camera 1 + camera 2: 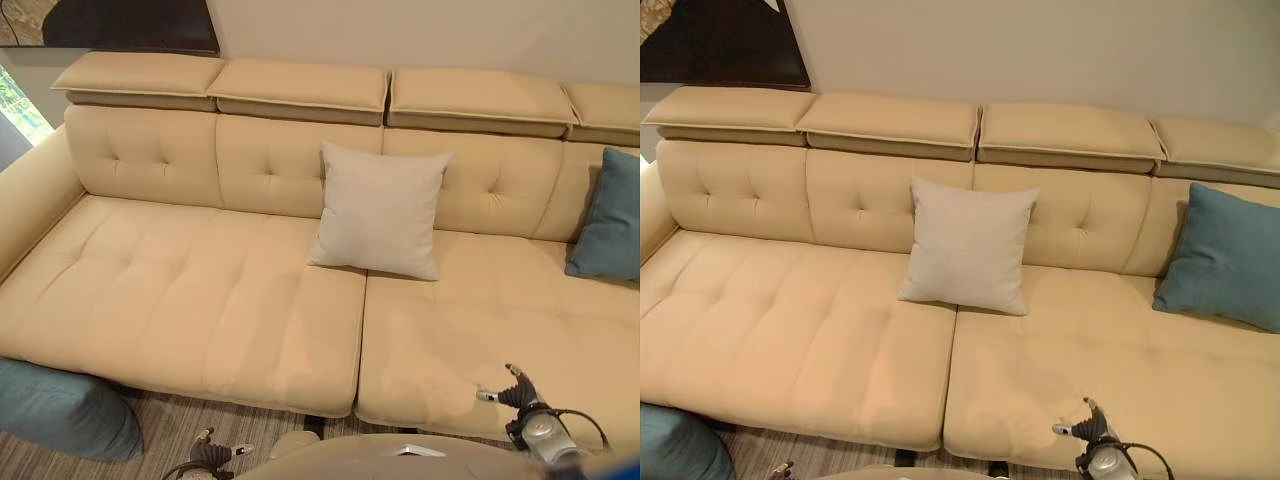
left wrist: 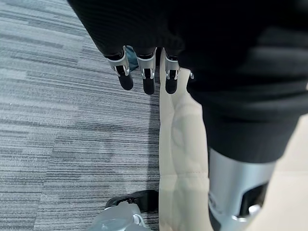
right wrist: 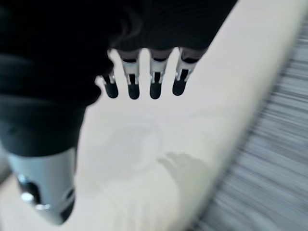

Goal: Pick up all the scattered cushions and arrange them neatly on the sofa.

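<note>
An off-white cushion (image 1: 378, 208) leans upright against the backrest in the middle of the cream sofa (image 1: 190, 290). At the sofa's right end a teal cushion (image 1: 1225, 255) rests against the backrest. Another teal cushion (image 1: 60, 410) lies on the floor by the sofa's front left corner. My right hand (image 1: 520, 392) hovers low over the right seat near its front edge, its fingers (image 3: 144, 84) straight and holding nothing. My left hand (image 1: 212, 455) hangs over the carpet just in front of the sofa, to the right of the floor cushion, with straight, empty fingers (image 2: 147, 77).
Grey striped carpet (image 1: 190, 425) runs along the sofa's front. A dark framed picture (image 1: 130, 25) hangs on the wall above the left headrest. The sofa's left armrest (image 1: 30, 200) borders the seat.
</note>
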Robot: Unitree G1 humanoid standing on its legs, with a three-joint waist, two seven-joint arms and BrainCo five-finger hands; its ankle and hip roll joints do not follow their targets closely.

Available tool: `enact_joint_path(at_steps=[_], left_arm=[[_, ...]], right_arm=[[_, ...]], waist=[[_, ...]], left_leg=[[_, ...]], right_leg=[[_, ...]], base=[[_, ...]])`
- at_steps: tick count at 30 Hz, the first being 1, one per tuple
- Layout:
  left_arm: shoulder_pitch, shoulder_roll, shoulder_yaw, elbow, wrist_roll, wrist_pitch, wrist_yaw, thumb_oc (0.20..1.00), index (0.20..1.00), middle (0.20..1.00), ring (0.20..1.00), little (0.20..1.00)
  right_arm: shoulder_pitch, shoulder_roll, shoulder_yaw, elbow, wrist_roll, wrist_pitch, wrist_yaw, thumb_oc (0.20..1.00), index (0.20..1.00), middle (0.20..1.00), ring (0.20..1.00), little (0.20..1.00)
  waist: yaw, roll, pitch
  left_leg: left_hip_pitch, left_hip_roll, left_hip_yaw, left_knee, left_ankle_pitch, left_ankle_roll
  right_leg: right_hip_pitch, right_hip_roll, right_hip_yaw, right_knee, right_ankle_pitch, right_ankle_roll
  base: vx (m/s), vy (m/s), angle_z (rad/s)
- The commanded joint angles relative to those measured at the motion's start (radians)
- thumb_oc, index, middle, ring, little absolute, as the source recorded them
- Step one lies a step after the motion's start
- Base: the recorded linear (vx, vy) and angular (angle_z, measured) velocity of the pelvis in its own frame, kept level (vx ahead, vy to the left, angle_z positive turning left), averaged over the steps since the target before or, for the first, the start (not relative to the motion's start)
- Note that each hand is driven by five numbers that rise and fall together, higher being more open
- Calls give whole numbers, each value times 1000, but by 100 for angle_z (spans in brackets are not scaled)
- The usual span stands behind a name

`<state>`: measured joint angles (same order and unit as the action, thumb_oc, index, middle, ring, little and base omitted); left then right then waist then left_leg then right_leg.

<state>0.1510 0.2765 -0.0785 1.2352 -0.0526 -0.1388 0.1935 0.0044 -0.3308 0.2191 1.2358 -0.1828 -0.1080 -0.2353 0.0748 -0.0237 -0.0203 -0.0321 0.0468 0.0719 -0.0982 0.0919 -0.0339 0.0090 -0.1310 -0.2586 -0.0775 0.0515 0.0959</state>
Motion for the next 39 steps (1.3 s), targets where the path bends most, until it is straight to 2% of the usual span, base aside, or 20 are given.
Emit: enact_joint_path(at_steps=[1,2,3,4,6,9,12,14,16,18,20,21,22,24,28,29,30,32,37,39], left_arm=[[-74,20,20,-24,29,-11,-4,1000,1000,1000,1000,1000],[-100,31,-6,-37,34,-13,3,1000,1000,1000,1000,1000],[-100,31,-6,-37,34,-13,3,1000,1000,1000,1000,1000],[-124,34,-36,-61,39,-17,7,1000,1000,1000,1000,1000],[-135,29,-41,-62,26,-18,12,1000,1000,1000,1000,1000],[-168,20,-75,-76,10,-19,15,1000,1000,1000,1000,1000],[-188,1,-70,-79,-25,-17,26,1000,1000,1000,1000,1000],[-191,-10,-59,-79,-40,-19,38,1000,1000,1000,1000,1000],[-177,-10,-57,-78,-13,-17,28,1000,1000,1000,1000,1000],[-171,-11,-57,-73,-3,-14,23,1000,1000,1000,1000,1000],[-173,-12,-58,-67,5,-13,17,1000,1000,1000,1000,1000],[-175,-11,-68,-71,18,-10,12,1000,1000,1000,1000,1000],[-172,-8,-69,-57,38,-5,9,1000,1000,1000,1000,1000],[-167,-5,-65,-48,44,0,7,1000,1000,1000,1000,1000],[-156,26,-24,-24,43,6,7,1000,1000,1000,1000,1000],[-160,34,-25,-21,42,5,11,1000,1000,1000,1000,1000],[-163,41,-31,-34,40,2,16,1000,1000,1000,1000,1000],[-176,40,-50,-49,35,-4,20,1000,1000,1000,1000,1000],[-202,29,-73,-37,39,-3,17,1000,1000,1000,1000,1000],[-191,12,-78,-25,43,2,10,1000,1000,1000,1000,1000]], right_arm=[[-75,-19,11,-79,-25,1,-3,1000,1000,1000,1000,1000],[-88,-13,7,-74,-9,5,-8,1000,1000,1000,1000,1000],[-88,-13,7,-74,-9,5,-8,1000,1000,1000,1000,1000],[-86,-3,9,-71,22,2,-4,1000,1000,1000,1000,1000],[-91,1,19,-63,32,5,-8,1000,1000,1000,1000,1000],[-105,-11,27,-82,46,-5,-17,1000,1000,1000,1000,1000],[-117,-24,21,-81,63,-5,-28,1000,1000,1000,1000,1000],[-120,-25,22,-68,65,3,-30,1000,1000,1000,1000,1000],[-101,-14,15,-40,63,7,-23,1000,1000,1000,1000,1000],[-91,-8,13,-25,58,11,-18,1000,1000,1000,1000,1000],[-83,0,6,-14,61,12,-13,1000,1000,1000,1000,1000],[-80,7,3,-3,59,17,-9,1000,1000,1000,1000,1000],[-91,17,10,2,51,21,-11,1000,1000,1000,1000,1000],[-96,23,21,-1,36,24,-12,1000,1000,1000,1000,1000],[-120,32,32,-24,16,32,-2,1000,1000,1000,1000,1000],[-120,34,33,-32,17,31,-2,1000,1000,1000,1000,1000],[-113,35,33,-41,24,29,-1,1000,1000,1000,1000,1000],[-109,30,33,-45,39,33,-3,1000,1000,1000,1000,1000],[-108,30,36,-22,37,36,-1,1000,1000,1000,1000,1000],[-101,29,28,-28,49,29,1,1000,1000,1000,1000,1000]], waist=[[24,-16,98],[16,-14,120],[16,-14,120],[-3,-26,111],[11,-36,111],[23,-40,124],[18,-42,153],[8,-54,159],[-17,-82,154],[-29,-89,152],[-44,-89,146],[-54,-79,136],[-52,-81,127],[-42,-86,125],[-19,-76,142],[-25,-72,145],[-42,-69,149],[-61,-67,150],[-62,-76,144],[-69,-85,136]], left_leg=[[72,-6,-9,11,-109,-5],[55,-9,-38,11,-100,1],[55,-9,-38,11,-100,1],[3,-20,-86,22,-80,5],[-31,-27,-121,32,-68,0],[-114,-11,-193,59,-16,-45],[-204,-3,-205,103,27,-78],[-233,-7,-138,149,6,-59],[-187,-13,-20,263,-120,-30],[-153,-13,16,300,-169,-23],[-111,-5,62,295,-195,-19],[-63,-2,99,238,-191,-16],[-33,-19,85,173,-182,-14],[-18,-31,70,144,-182,-7],[17,-61,25,86,-172,29],[19,-65,-1,74,-165,34],[29,-74,-42,60,-157,36],[26,-93,-103,59,-149,37],[21,-108,-168,53,-143,11],[13,-100,-179,69,-152,-2]], right_leg=[[8,-46,-13,150,-67,79],[-31,-19,84,207,-93,85],[-31,-19,84,207,-93,85],[-42,48,223,201,-133,62],[-20,52,205,158,-132,41],[19,88,170,66,-138,15],[32,103,110,11,-125,3],[24,94,73,-5,-104,-1],[5,57,-1,-3,-84,-10],[-5,39,-41,-1,-73,-10],[-9,27,-79,-2,-67,-6],[-8,24,-117,-1,-61,1],[-2,17,-134,9,-55,7],[-2,12,-136,30,-53,13],[-76,-33,-109,246,-89,29],[-97,-20,-62,263,-88,34],[-115,33,60,257,-96,34],[-144,88,196,218,-86,31],[-98,89,149,131,-72,21],[-56,82,96,77,-62,19]], base=[[-176,-9,-3],[-154,-17,3],[-214,-65,8],[-122,-92,41],[-143,-224,118],[-162,-285,158],[-205,-169,177],[-259,-108,119],[-247,-86,113],[-102,-4,94],[-23,50,86],[46,189,135],[46,232,121],[0,225,78],[-11,169,12],[32,42,52],[80,24,70],[160,-11,106],[149,-141,112],[176,-218,133]])
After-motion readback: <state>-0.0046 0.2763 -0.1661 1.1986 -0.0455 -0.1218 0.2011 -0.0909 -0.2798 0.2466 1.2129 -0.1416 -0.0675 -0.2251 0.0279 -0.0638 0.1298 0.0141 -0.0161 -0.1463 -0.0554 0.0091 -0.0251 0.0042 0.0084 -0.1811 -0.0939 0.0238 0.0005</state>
